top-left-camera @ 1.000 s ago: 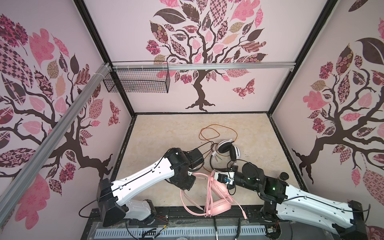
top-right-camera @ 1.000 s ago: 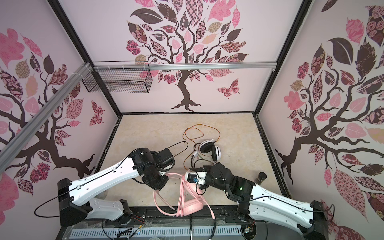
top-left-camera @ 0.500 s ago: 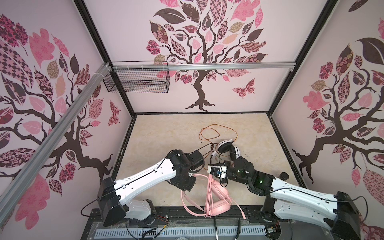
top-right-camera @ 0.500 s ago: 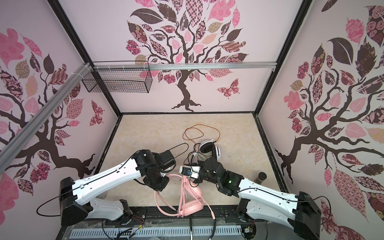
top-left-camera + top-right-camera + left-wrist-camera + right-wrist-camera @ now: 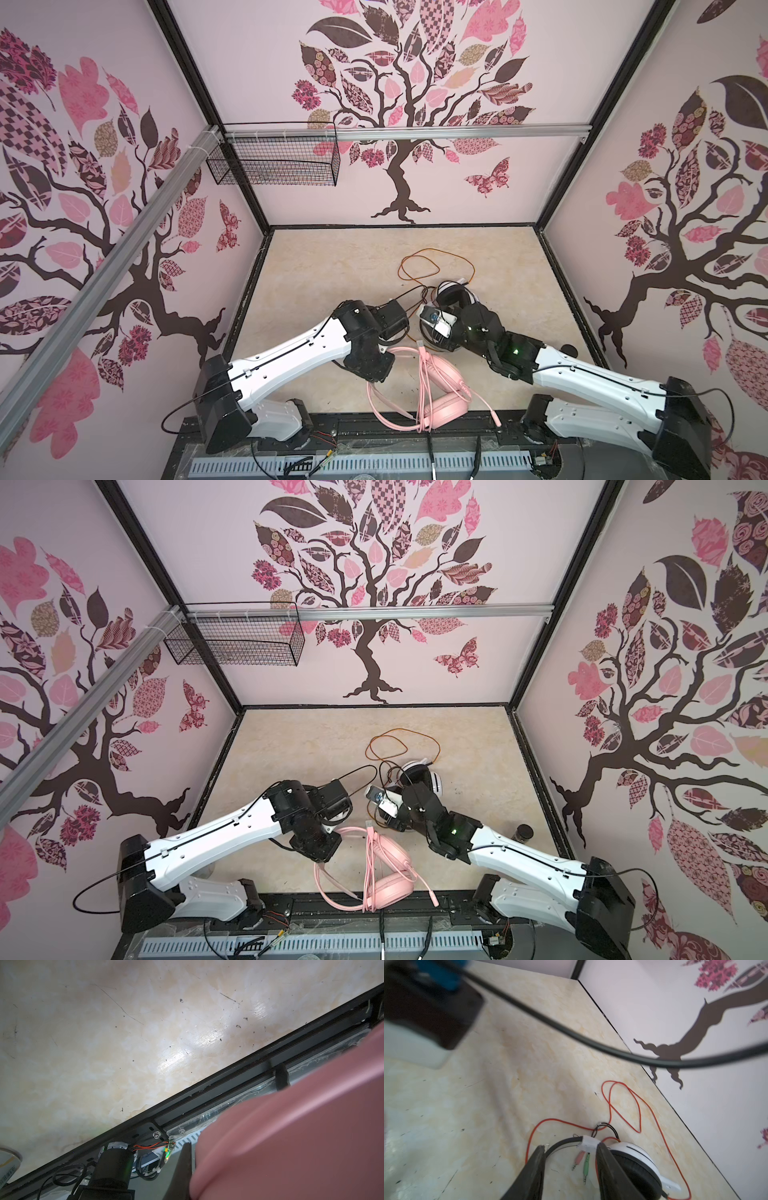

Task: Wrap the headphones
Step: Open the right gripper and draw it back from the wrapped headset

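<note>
Tabletop (image 5: pixel 332 270) of beige marble under headphones (image 5: pixel 446 409) — tree-patterned pink walls (image 5: pixel 457 195)

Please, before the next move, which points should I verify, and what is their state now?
1. Right gripper open: ok, jaws apart.
2. White-and-black headset before it: ok, headband seen between its fingertips.
3. Orange-red cable wrapped: not ok, loose loops on the table.
4. Left gripper shut: ok.
5. Left gripper holding the pink headset: cannot tell.
6. Pink cable wrapped: not ok, loose.
</note>
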You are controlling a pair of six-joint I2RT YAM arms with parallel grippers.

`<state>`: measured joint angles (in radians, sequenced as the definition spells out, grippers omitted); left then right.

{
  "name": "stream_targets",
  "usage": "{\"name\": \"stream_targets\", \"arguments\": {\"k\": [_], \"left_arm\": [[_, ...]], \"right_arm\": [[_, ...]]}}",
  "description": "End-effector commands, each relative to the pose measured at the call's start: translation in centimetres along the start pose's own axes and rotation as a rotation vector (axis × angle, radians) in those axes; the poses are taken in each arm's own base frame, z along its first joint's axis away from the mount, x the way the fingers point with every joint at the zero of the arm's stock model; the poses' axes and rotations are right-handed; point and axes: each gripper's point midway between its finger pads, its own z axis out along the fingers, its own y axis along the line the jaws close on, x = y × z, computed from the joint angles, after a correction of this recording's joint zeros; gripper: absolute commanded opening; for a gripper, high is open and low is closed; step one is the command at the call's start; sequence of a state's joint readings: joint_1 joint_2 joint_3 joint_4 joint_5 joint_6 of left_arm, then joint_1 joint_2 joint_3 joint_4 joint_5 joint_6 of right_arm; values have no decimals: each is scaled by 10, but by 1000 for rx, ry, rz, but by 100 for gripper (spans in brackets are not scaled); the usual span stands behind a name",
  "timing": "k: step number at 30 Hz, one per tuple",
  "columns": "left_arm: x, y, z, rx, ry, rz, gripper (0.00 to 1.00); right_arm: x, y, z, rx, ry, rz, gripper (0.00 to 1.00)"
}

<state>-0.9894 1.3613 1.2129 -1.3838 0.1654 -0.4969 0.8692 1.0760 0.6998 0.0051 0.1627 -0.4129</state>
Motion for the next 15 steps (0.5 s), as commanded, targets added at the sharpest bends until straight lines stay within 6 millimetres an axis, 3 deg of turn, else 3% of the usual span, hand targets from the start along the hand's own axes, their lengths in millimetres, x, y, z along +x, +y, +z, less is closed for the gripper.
{"name": "stream_targets", "arguments": {"k": [1, 7, 15], "left_arm": [[-2, -11, -5, 80, -25, -6, 0], [-10, 8, -1, 97, 7, -133, 0], [-59, 81, -9, 93, -67, -425, 0]], "right_arm": [[20, -40, 3, 139, 162, 227, 44], [55, -97, -11, 315, 292, 705, 48], [63, -76, -25, 233, 318, 897, 54]]}}
